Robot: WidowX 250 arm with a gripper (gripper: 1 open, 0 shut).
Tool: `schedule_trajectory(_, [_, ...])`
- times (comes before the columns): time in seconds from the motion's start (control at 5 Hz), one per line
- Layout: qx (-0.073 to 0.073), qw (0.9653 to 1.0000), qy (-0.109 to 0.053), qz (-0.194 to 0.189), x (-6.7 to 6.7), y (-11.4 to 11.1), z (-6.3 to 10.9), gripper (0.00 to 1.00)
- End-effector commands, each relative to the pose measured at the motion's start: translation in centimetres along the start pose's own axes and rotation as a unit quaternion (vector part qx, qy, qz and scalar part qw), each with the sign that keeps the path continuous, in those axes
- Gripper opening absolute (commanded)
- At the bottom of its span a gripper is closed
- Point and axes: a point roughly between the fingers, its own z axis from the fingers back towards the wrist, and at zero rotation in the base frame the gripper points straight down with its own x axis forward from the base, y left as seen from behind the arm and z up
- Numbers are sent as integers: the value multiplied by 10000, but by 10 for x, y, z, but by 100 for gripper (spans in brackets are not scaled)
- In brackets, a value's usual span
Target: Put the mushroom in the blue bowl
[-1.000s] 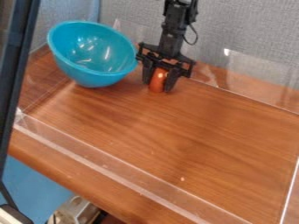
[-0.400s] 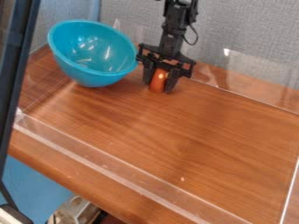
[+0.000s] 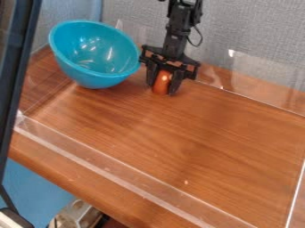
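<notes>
The mushroom (image 3: 162, 82) shows as a small orange-brown shape low on the wooden table (image 3: 167, 134), at the back centre. My gripper (image 3: 165, 85) points down over it, black fingers (image 3: 177, 82) on either side, shut on the mushroom. Whether the mushroom still rests on the wood cannot be told. The blue bowl (image 3: 92, 55) is a deep turquoise bowl tipped on its side at the back left, its opening facing the camera, a short way left of the gripper.
A clear low wall (image 3: 256, 76) borders the table at the back right and along the front edge. A dark post (image 3: 14, 80) stands in the left foreground. Grey backdrop lies behind the arm.
</notes>
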Motion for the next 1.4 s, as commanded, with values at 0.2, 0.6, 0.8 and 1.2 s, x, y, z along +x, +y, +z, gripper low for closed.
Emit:
schedule_trajectory(0.2, [-147,9994,-223,-209,-3,-27,19,0])
schedule_trajectory(0.6, [-223,9990,-359,-162,-8,-23,39,0])
schedule_trajectory(0.8, [-263,9987,-420,-146,-11,-21,48,0])
schedule_trajectory(1.2, [-378,9973,-616,-89,-17,-16,73,0])
